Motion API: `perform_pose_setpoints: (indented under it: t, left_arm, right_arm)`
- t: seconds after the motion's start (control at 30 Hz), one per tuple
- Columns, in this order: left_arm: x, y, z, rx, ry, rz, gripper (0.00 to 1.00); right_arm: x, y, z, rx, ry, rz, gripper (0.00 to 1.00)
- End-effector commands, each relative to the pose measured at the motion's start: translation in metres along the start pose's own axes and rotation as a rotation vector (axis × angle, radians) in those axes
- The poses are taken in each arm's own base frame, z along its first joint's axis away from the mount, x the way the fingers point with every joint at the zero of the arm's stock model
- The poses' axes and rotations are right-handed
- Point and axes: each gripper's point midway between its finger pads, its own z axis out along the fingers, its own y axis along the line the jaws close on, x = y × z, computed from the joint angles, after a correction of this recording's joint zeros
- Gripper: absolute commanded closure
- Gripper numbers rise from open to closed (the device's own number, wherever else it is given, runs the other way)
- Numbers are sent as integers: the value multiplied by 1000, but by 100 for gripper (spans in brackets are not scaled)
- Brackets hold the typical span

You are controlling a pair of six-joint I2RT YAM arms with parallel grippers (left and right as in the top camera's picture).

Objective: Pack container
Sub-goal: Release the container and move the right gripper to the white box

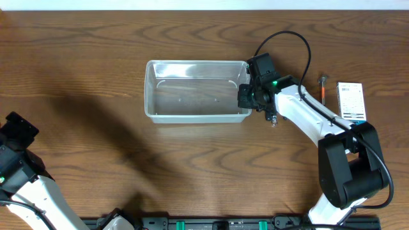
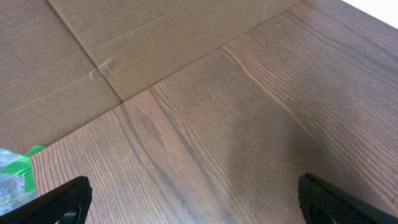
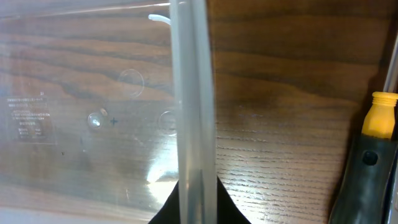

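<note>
The clear plastic container [image 1: 192, 64] stands empty on the wooden table, left of centre at the back. My right gripper [image 1: 248, 96] is at its right end wall. In the right wrist view the jaws [image 3: 196, 208] are shut on that upright clear wall [image 3: 193, 93], one finger on each side. My left gripper [image 1: 16, 134] is at the table's front left, far from the container. In the left wrist view its fingers [image 2: 193, 202] are spread wide with only bare wood between them.
A small white-and-blue box [image 1: 351, 101] lies at the far right, with a thin orange-shafted tool [image 1: 323, 89] beside it. A yellow-and-black tool handle [image 3: 373, 143] lies right of the container wall. Cardboard [image 2: 93, 56] and a green scrap [image 2: 15, 171] lie beyond the left gripper.
</note>
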Motion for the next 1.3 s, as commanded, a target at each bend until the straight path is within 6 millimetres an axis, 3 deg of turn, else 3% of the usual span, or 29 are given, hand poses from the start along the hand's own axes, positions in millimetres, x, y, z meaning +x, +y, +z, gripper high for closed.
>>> perform_pose_setpoints:
  t: [0.0,0.1,0.2,0.27,0.37,0.5,0.63,0.77,0.87,0.97,1.13,1.27]
  left_arm:
    - [-11,4,-5,-15,-27,-8,2]
    - [-11,4,-5,-15,-27,-8,2]
    - [-11,4,-5,-15,-27,-8,2]
    - [-11,4,-5,-15,-27,-8,2]
    - [-11,4,-5,-15,-27,-8,2]
    - [-11,4,-5,-15,-27,-8,2]
    - [-11,4,-5,-15,-27,-8,2]
    - [-11,4,-5,-15,-27,-8,2]
    - [-11,4,-5,-15,-27,-8,2]
    - [-11,4,-5,-15,-27,-8,2]
    - [-11,4,-5,-15,-27,-8,2]
    - [-11,4,-5,-15,-27,-8,2]
  right_arm:
    - [2,2,2,4,7,39,86]
    - [0,3,1,-1,0,57,85]
    - [-5,7,-6,-12,-20,57,60]
    - [-12,11,-18,-29,-52,43,57]
    - [-32,16,-52,-66,-144,5,40]
    - [-65,10,-127,-92,-338,-56,25]
    - [-77,-48,-187,64,-470,15,21]
    - [-62,-134,-208,289,-429,105,17]
    - [-48,-195,-207,424,-356,167,8]
    - [-45,-241,-200,463,-325,269,1]
    - [-57,-272,-174,354,-294,185,1]
    - [-52,-291,-148,304,-222,76,1]
